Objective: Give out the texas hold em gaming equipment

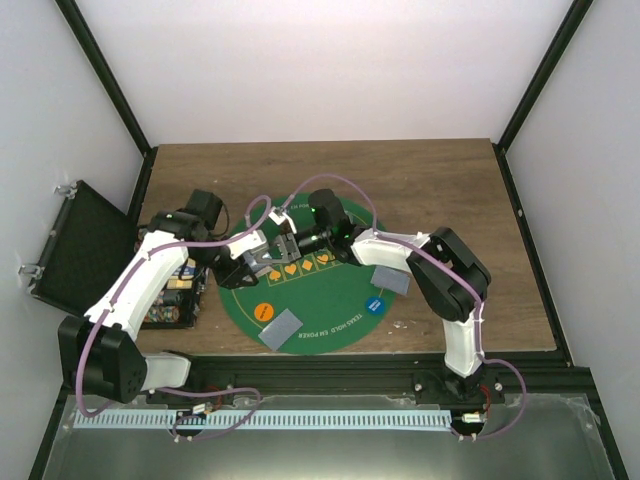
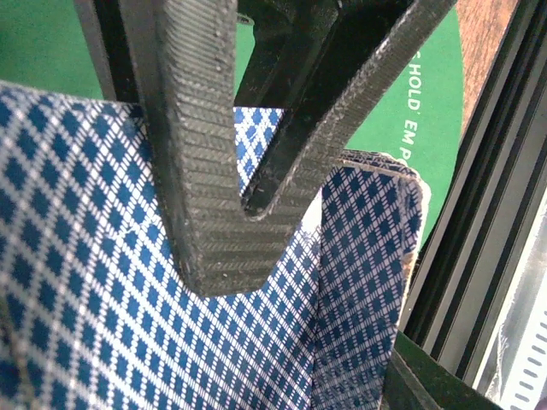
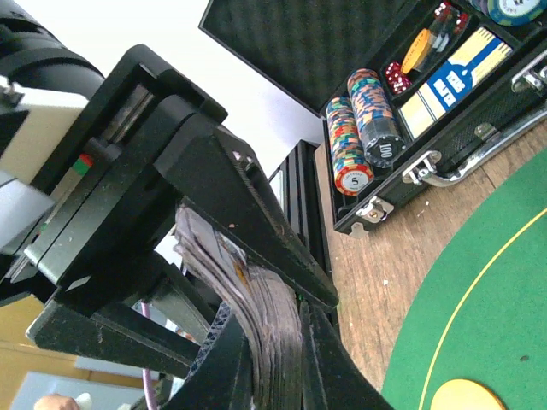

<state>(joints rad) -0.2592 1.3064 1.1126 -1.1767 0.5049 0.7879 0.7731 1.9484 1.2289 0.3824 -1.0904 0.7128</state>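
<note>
Overhead, you have even, diffuse light: the white walls [image 1: 330, 60] read bright, and the arms throw only soft shadows on the green mat [image 1: 330, 300]. In your left wrist view the dark fingers [image 2: 205, 145] loom close and the cards [image 2: 77, 282] are sharp. In your right wrist view the white backdrop [image 3: 111, 34] is blown out and the chip stacks [image 3: 376, 120] are crisp.

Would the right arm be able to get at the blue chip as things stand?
Probably not yet: the blue chip lies uncovered near it, but the right gripper is shut on the deck of cards.
</note>
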